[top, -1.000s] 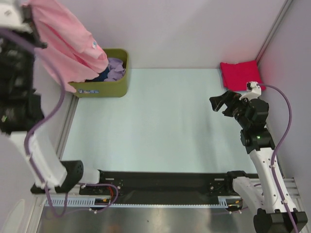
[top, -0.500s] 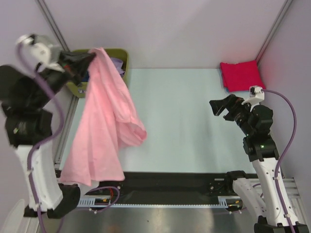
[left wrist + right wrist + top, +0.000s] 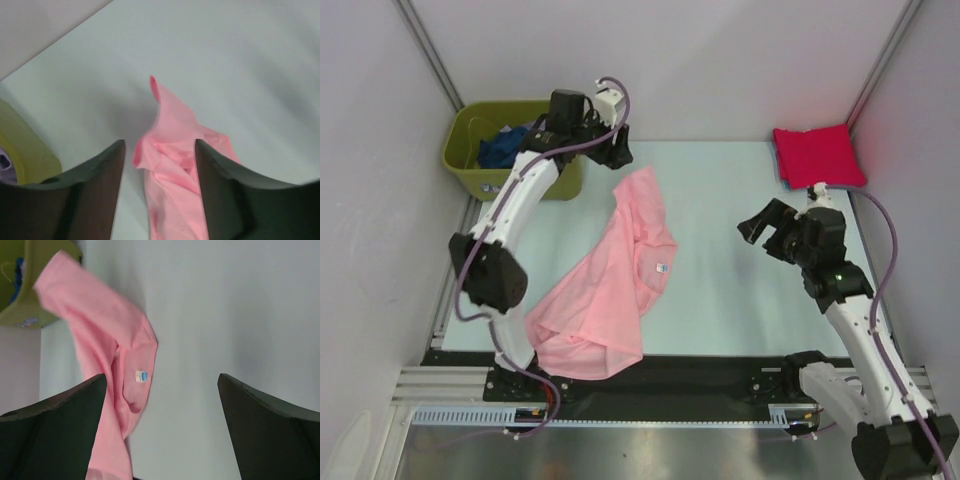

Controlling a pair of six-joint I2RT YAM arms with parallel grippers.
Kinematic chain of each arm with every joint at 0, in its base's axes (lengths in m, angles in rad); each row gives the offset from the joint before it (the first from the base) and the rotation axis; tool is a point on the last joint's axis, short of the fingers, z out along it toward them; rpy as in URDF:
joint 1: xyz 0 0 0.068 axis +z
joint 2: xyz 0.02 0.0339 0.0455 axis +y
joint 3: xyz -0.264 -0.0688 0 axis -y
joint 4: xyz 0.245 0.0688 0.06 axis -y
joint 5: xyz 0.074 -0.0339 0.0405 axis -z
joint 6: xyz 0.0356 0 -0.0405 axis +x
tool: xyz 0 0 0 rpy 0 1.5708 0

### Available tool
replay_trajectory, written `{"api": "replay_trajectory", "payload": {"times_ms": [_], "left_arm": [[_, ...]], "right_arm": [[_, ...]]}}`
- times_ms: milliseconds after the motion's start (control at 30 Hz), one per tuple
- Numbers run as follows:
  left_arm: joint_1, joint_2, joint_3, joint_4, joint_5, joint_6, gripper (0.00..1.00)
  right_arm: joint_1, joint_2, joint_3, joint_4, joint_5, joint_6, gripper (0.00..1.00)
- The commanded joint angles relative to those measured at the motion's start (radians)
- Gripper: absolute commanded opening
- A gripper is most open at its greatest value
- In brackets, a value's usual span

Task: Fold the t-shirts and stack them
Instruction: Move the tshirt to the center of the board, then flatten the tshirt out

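1. While the left gripper hangs over the far part of the table, just right of the olive bin, its jaws stand partly apart with nothing pinched between them.
2. From its wrist camera, the left gripper looks down on the pink t-shirt. The cloth shows in the gap between the fingers but lies below them on the table, one little peak sticking up.
3. The right gripper hovers over the right side of the table with its jaws spread as wide as they go, holding and touching nothing. Its own view shows the right gripper over bare table, the pink t-shirt off to one side.
4. The pink t-shirt lies crumpled in a long diagonal, from just below the left gripper down to the table's near-left edge, its neck label facing up.
5. A folded red t-shirt sits in the far right corner. Blue cloth is in the bin.
6. Half a second ago the left gripper was clamped on the pink t-shirt, dangling it in the air beside the bin. Since then the arm has swung out over the table, the jaws have parted and the shirt has dropped.
7. The right arm has barely shifted, its jaws as wide as before, and the red t-shirt has not moved.
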Motion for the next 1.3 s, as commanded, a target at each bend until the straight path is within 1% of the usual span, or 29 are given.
{"api": "replay_trajectory", "payload": {"times_ms": [0,33,67,100,167,200,233,267,300,333,367,400,433,467,500,567,600,700,767,833,900,933,967,1000,1033,1067,1100,1133,1267], "left_arm": [[0.029,0.135,0.255,-0.026,-0.162,0.008,0.67],[0.038,0.166,0.303,-0.075,-0.158,0.008,0.77],[0.038,0.191,0.336,-0.162,-0.149,0.014,0.80],[0.036,0.179,0.325,-0.187,-0.111,0.036,0.86],[0.035,0.069,0.226,-0.208,-0.061,0.057,0.88],[0.036,0.014,0.078,-0.197,-0.029,0.083,0.87],[0.036,-0.042,0.001,-0.194,-0.027,0.096,0.86],[0.036,-0.145,-0.071,-0.220,-0.024,0.115,0.85],[0.036,-0.192,-0.200,-0.247,-0.024,0.157,0.84],[0.036,-0.274,-0.265,-0.273,-0.033,0.180,0.82],[0.035,-0.312,-0.331,-0.312,-0.052,0.200,0.82],[0.035,-0.349,-0.471,-0.319,-0.072,0.229,0.82],[0.035,-0.419,-0.542,-0.326,-0.107,0.244,0.82],[0.032,-0.451,-0.671,-0.330,-0.109,0.272,0.83],[0.027,-0.476,-0.727,-0.338,-0.109,0.293,0.83],[-0.014,-0.543,-0.823,-0.336,-0.136,0.318,0.85],[-0.031,-0.564,-0.907,-0.330,-0.144,0.338,0.86],[-0.080,-0.614,-1.017,-0.304,-0.175,0.364,0.88],[-0.103,-0.616,-1.046,-0.272,-0.199,0.367,0.87],[-0.108,-0.598,-1.072,-0.232,-0.217,0.357,0.81],[-0.108,-0.578,-1.059,-0.211,-0.216,0.347,0.70],[-0.108,-0.559,-1.052,-0.211,-0.215,0.346,0.53],[-0.108,-0.556,-1.046,-0.212,-0.211,0.344,0.45],[-0.108,-0.551,-1.039,-0.215,-0.199,0.347,0.28],[-0.108,-0.553,-1.037,-0.220,-0.192,0.350,0.17],[-0.108,-0.554,-1.034,-0.232,-0.187,0.355,0.06],[-0.108,-0.559,-1.026,-0.237,-0.190,0.364,0.00],[-0.106,-0.576,-1.022,-0.240,-0.211,0.369,0.00],[-0.085,-0.637,-1.008,-0.244,-0.198,0.380,0.00]], "right_arm": [[0.084,0.077,-0.007,-0.041,0.043,0.065,1.00],[0.112,0.096,-0.013,-0.046,0.058,0.081,1.00],[0.147,0.135,-0.018,-0.041,0.089,0.105,1.00],[0.211,0.154,-0.025,-0.035,0.103,0.119,1.00],[0.297,0.198,-0.042,-0.020,0.143,0.154,1.00],[0.375,0.247,-0.045,-0.012,0.179,0.194,0.99],[0.412,0.273,-0.048,-0.006,0.192,0.212,0.97],[0.443,0.298,-0.053,0.009,0.201,0.238,0.95],[0.480,0.357,-0.055,0.022,0.201,0.269,0.93],[0.544,0.385,-0.052,0.037,0.206,0.286,0.87],[0.577,0.421,-0.041,0.061,0.210,0.300,0.84],[0.601,0.453,-0.030,0.075,0.206,0.312,0.79],[0.638,0.522,-0.021,0.085,0.203,0.338,0.73],[0.646,0.578,0.003,0.098,0.181,0.354,0.72],[0.649,0.579,0.013,0.109,0.161,0.354,0.72],[0.657,0.649,0.027,0.173,0.088,0.346,0.72],[0.658,0.677,0.046,0.181,0.077,0.348,0.72],[0.666,0.778,0.093,0.177,0.046,0.343,0.71],[0.677,0.838,0.122,0.195,0.013,0.343,0.68],[0.678,0.867,0.128,0.201,0.011,0.354,0.61],[0.680,0.883,0.123,0.233,-0.007,0.364,0.57],[0.678,0.889,0.126,0.241,-0.011,0.363,0.52],[0.678,0.895,0.129,0.252,-0.026,0.364,0.47],[0.677,0.907,0.131,0.252,-0.032,0.364,0.41],[0.674,0.912,0.130,0.252,-0.035,0.368,0.25],[0.666,0.913,0.122,0.252,-0.037,0.372,0.16],[0.658,0.897,0.111,0.253,-0.031,0.377,0.08],[0.637,0.881,0.102,0.252,-0.024,0.377,0.00],[0.568,0.772,0.062,0.199,0.028,0.351,0.00]]}}
